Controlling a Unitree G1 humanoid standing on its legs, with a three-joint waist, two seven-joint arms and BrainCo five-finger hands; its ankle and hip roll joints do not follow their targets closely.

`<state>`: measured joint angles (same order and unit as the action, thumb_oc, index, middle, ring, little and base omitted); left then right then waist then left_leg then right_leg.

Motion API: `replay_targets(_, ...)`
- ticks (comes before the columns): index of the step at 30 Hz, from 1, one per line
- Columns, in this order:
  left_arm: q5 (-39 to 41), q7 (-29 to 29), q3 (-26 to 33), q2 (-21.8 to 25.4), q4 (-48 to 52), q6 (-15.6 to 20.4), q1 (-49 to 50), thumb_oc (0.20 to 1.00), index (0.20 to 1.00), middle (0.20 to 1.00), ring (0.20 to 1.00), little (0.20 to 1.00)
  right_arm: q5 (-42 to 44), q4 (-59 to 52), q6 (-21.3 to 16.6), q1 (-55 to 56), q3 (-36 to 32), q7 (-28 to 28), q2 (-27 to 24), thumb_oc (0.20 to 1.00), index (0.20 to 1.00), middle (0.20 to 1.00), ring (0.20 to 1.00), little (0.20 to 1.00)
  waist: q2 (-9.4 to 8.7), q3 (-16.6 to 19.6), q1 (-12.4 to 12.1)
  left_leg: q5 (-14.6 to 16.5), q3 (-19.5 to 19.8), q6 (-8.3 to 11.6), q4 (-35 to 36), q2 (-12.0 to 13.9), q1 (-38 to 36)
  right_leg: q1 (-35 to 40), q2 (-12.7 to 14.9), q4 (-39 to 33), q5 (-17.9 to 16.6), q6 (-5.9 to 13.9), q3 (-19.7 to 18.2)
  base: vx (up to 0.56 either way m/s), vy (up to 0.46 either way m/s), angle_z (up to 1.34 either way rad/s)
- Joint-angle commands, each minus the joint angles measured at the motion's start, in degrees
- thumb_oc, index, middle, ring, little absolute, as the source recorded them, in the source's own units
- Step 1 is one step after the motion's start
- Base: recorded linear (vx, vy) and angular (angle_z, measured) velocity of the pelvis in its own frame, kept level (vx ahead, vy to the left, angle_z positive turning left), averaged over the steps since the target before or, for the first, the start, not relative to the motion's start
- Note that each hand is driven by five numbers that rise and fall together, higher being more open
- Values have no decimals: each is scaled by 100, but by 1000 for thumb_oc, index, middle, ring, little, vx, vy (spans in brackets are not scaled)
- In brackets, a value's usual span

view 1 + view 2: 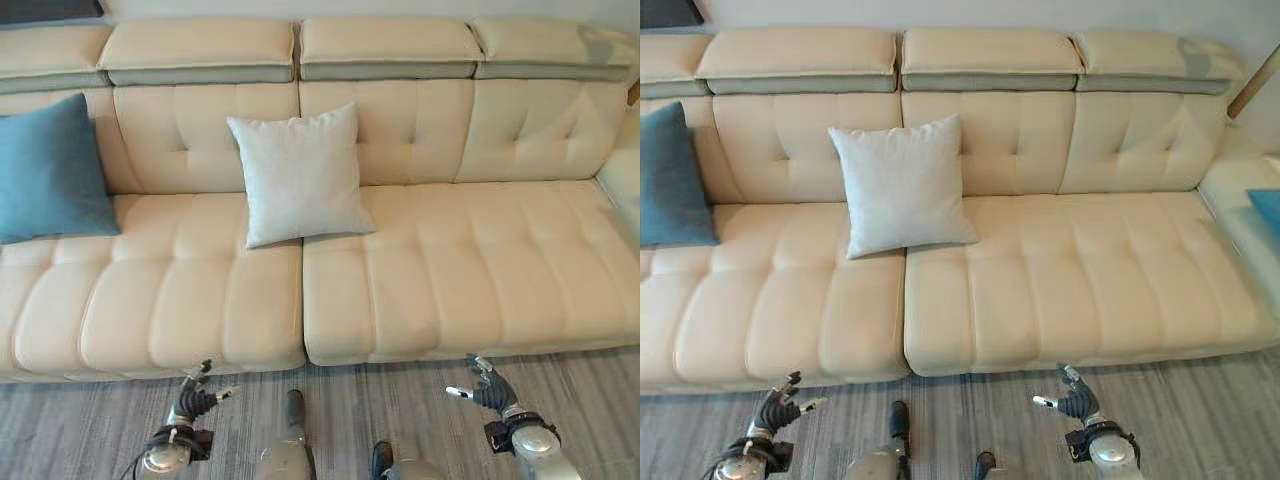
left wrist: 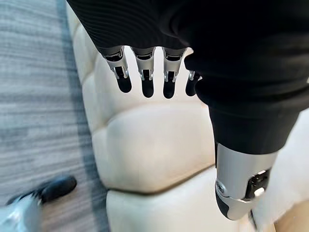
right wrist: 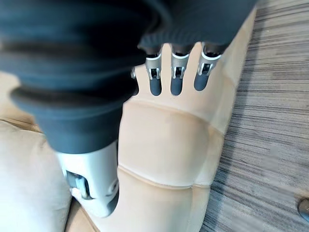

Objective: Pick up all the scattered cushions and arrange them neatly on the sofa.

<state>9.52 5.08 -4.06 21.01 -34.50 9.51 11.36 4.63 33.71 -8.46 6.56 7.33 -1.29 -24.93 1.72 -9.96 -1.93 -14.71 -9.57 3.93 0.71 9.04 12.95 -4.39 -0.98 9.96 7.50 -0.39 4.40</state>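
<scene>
Cushions on sofa (image 1: 480,270): white cushion (image 1: 300,175) propped upright against backrest at centre seam, teal cushion (image 1: 45,170) at far left end. Left hand (image 1: 195,400) and right hand (image 1: 490,388) low over floor (image 1: 350,395), fingers relaxed, empty; white cushion lies ahead, nearer left hand

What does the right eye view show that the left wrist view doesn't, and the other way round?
The right eye view alone takes in the whole white cushion leaning on the sofa's backrest, the teal cushion at the far left, a bit of another teal thing at the right edge, and the right robot hand. The left wrist view alone gives a close look at the left robot hand, fingers straight, holding nothing. Both show the cream sofa and the grey striped floor.
</scene>
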Motion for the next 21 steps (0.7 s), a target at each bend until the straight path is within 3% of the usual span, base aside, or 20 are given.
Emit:
replay_targets(1,-214,61,80,274,267,203,-276,1000,1000,1000,1000,1000,157,-470,-131,-29,-173,-160,-152,1000,1000,1000,1000,1000,-474,-167,214,1069,296,51,-587,-718,183,229,271,-446,-105,507,-181,-305,-13,-6)
replay_targets(2,-228,11,74,275,298,201,-252,1000,1000,1000,1000,1000,223,-498,-156,31,-233,-145,-152,1000,1000,1000,1000,1000,-545,-160,286,1384,315,20,-795,-788,26,173,368,-516,-224,538,-225,-224,8,-8)
replay_targets(5,-146,-15,55,197,262,192,-188,1000,1000,1000,1000,1000,337,-524,-142,121,-292,-102,-116,1000,1000,1000,1000,1000,-572,-78,404,1909,617,-26,-984,-1000,-443,50,388,-651,-432,562,-455,-131,36,-36)
replay_targets(8,-138,-16,-101,122,218,166,-260,1000,1000,1000,1000,1000,414,-407,-169,127,-321,-154,12,1000,1000,1000,1000,1000,-477,95,591,1906,550,-106,-588,-983,-712,-6,293,-888,-584,613,-604,-41,56,-56)
replay_targets(13,-207,-86,-328,211,276,125,-417,1000,1000,1000,1000,1000,716,-318,-157,91,-342,-202,174,1000,1000,1000,1000,1000,-491,90,805,1986,365,-263,-391,-1016,-852,-200,149,-844,-748,680,-1043,-47,66,-75)
replay_targets(17,-358,-81,-382,294,374,66,-478,1000,1000,1000,1000,1000,871,-297,-126,-106,-317,-221,324,1000,1000,1000,1000,1000,-569,1,852,1996,-230,-361,-272,-916,-934,-597,-7,-496,-876,825,-1232,-77,43,-103)
replay_targets(18,-367,-82,-387,335,448,47,-467,1000,1000,1000,1000,1000,934,-277,-105,-128,-327,-300,408,1000,1000,1000,1000,1000,-557,-15,802,1933,-626,-356,-77,-771,-1068,-675,156,-387,-839,846,-541,-64,-39,-173)
replay_targets(19,-367,-82,-385,338,448,47,-469,1000,1000,1000,1000,1000,934,-278,-104,-129,-327,-300,411,1000,1000,1000,1000,1000,-564,-3,800,1914,-631,-354,-69,-773,-1053,-691,157,-395,-854,843,-545,-47,-63,-202)
replay_targets(21,-337,-68,-375,356,559,27,-451,1000,1000,1000,1000,1000,908,-279,-86,-190,-288,-346,485,1000,1000,1000,1000,1000,-501,0,687,1856,-1004,-310,53,-591,-1198,-726,519,-198,-700,753,641,30,-62,-197)
